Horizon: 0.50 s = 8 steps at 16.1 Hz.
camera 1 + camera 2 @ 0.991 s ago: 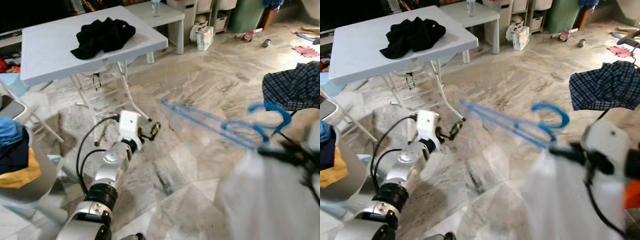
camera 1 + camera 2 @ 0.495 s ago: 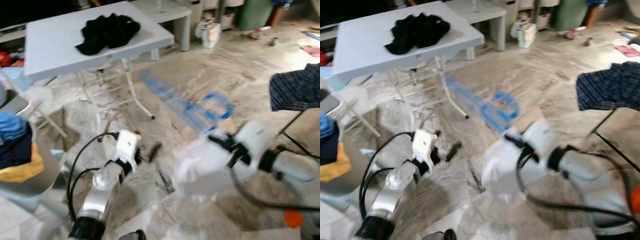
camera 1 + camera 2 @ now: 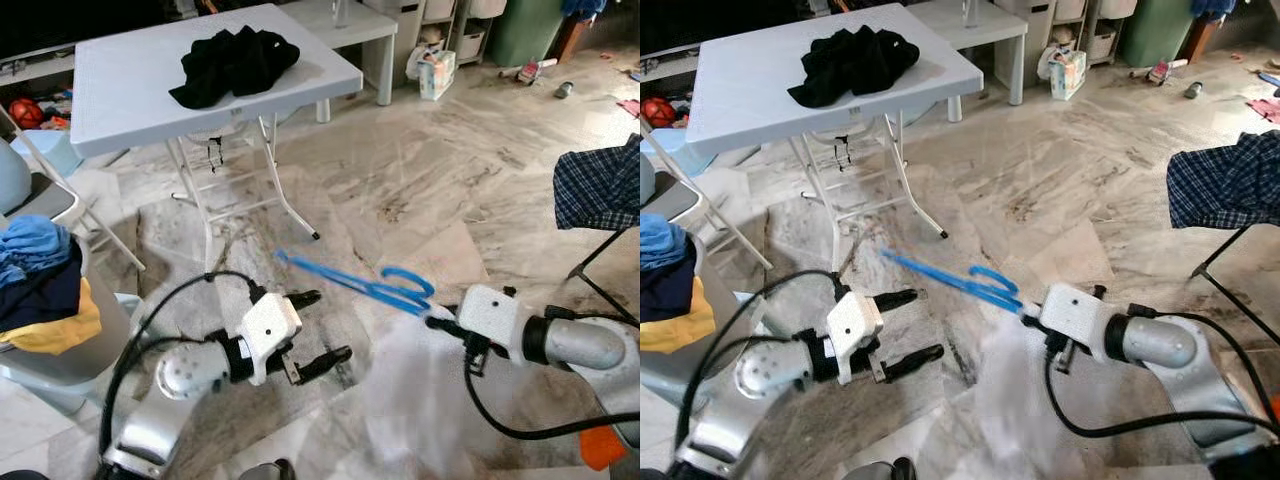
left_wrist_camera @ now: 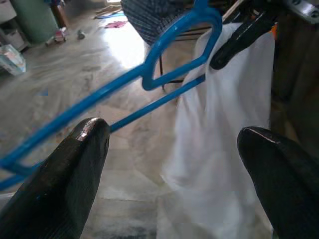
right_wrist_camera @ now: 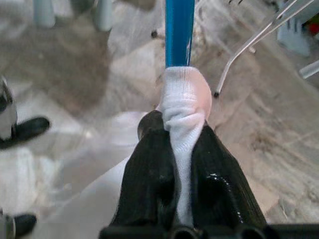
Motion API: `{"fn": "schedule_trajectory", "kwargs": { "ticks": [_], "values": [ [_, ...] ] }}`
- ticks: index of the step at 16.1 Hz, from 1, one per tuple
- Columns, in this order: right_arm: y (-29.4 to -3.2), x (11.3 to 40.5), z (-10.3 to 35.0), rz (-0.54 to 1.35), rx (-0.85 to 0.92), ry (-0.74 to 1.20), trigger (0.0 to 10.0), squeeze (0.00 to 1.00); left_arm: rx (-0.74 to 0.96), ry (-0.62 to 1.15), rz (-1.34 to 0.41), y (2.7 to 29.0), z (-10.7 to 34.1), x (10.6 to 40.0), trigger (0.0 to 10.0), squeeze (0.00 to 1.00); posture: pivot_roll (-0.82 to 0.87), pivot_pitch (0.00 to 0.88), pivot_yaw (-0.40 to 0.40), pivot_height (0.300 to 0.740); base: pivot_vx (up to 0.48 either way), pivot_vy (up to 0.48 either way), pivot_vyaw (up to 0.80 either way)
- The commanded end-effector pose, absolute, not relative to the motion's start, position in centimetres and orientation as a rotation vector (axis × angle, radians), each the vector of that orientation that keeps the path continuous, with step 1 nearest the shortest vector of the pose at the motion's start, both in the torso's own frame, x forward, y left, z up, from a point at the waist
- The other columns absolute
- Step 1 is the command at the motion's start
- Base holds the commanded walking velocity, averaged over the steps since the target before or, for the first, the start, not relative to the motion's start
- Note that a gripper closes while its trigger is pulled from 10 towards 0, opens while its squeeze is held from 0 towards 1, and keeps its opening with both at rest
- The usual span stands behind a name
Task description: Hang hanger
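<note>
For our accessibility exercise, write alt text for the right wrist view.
The right gripper, shut, pinches a bunched white cloth against a blue hanger that runs away above marble floor. A left gripper fingertip shows nearby.

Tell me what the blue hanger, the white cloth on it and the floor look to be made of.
The blue hanger looks like moulded plastic: uniform glossy colour, thin flat bars. The white cloth seems a thin knit fabric, bunching softly where the right gripper pinches it, light passing through. The floor appears to be polished marble-look tile, veined grey-beige with a sheen; real stone or not, I cannot tell.
</note>
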State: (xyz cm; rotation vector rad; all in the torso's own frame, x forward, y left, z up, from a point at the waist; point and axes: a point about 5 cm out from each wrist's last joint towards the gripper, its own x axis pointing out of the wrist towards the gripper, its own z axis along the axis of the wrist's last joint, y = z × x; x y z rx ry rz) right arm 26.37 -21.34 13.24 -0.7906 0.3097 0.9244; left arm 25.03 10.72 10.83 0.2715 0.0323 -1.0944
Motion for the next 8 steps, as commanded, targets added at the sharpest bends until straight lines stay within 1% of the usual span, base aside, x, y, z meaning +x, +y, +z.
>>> {"fn": "schedule_trajectory", "kwargs": {
  "ticks": [1,3,4,5,6,7,8],
  "values": [
    [-21.2,26.7,14.0,0.978,-0.835,0.279,10.0,0.00,0.302,0.029,-1.118,11.0,11.3,25.3,10.0,1.00,-0.07,0.063,0.057,0.740,0.000,0.000,0.00],
    [-22.1,26.8,13.9,1.039,-0.868,0.325,10.0,0.00,0.333,0.008,-1.123,11.9,12.1,26.1,10.0,1.00,-0.07,0.063,0.055,0.740,0.000,0.000,0.00],
    [-22.7,26.8,13.9,1.061,-0.904,0.346,10.0,0.00,0.345,0.008,-1.133,12.2,12.3,26.1,10.0,0.96,-0.08,0.061,0.054,0.740,0.000,0.000,0.00],
    [-22.9,26.6,14.0,1.093,-0.902,0.353,10.0,0.00,0.376,0.009,-1.128,12.4,12.2,26.4,10.0,0.61,-0.08,0.061,0.054,0.740,0.000,0.000,0.00],
    [-22.7,26.3,14.5,1.137,-0.862,0.332,10.0,0.00,0.399,0.018,-1.138,12.6,11.9,26.4,10.0,0.41,-0.08,0.061,0.053,0.740,0.000,0.000,0.00],
    [-22.6,26.2,14.8,1.160,-0.864,0.310,10.0,0.00,0.400,0.038,-1.146,12.7,11.6,26.4,10.0,0.35,-0.08,0.062,0.055,0.740,0.000,0.000,0.00],
    [-22.4,26.1,15.3,1.187,-0.873,0.280,10.0,0.00,0.405,0.062,-1.167,12.7,11.1,26.2,10.0,0.34,-0.08,0.062,0.056,0.740,0.000,0.000,0.00]
  ]
}}
